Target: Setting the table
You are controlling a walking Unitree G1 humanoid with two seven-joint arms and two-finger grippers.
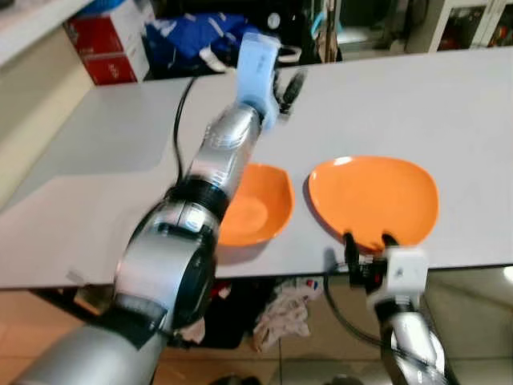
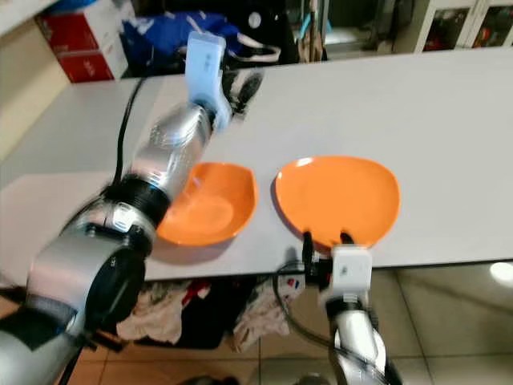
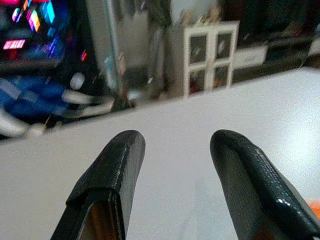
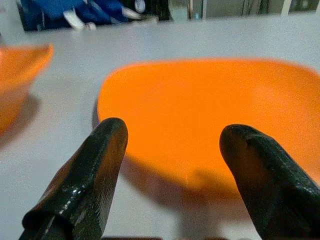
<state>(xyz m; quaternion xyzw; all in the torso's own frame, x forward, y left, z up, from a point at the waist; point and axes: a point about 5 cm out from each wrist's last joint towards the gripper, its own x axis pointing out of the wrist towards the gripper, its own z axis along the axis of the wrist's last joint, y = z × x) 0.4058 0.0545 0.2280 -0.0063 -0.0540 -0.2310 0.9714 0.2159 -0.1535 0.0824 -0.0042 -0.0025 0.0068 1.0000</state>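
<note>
Long pale grey table ran across frame w/ flat orange plate centre-right near front edge and deep orange bowl just left, apart, like a place setting. Right gripper, fingers apart, sat at plate's near rim, prob. to nudge it. Left gripper, fingers apart, held nothing upper centre.

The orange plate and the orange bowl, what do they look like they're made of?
The orange plate looks like plastic or melamine: uniform matte colour with one faint sheen. The orange bowl matches it, probably the same set. Glazed ceramic can't be ruled out.
</note>
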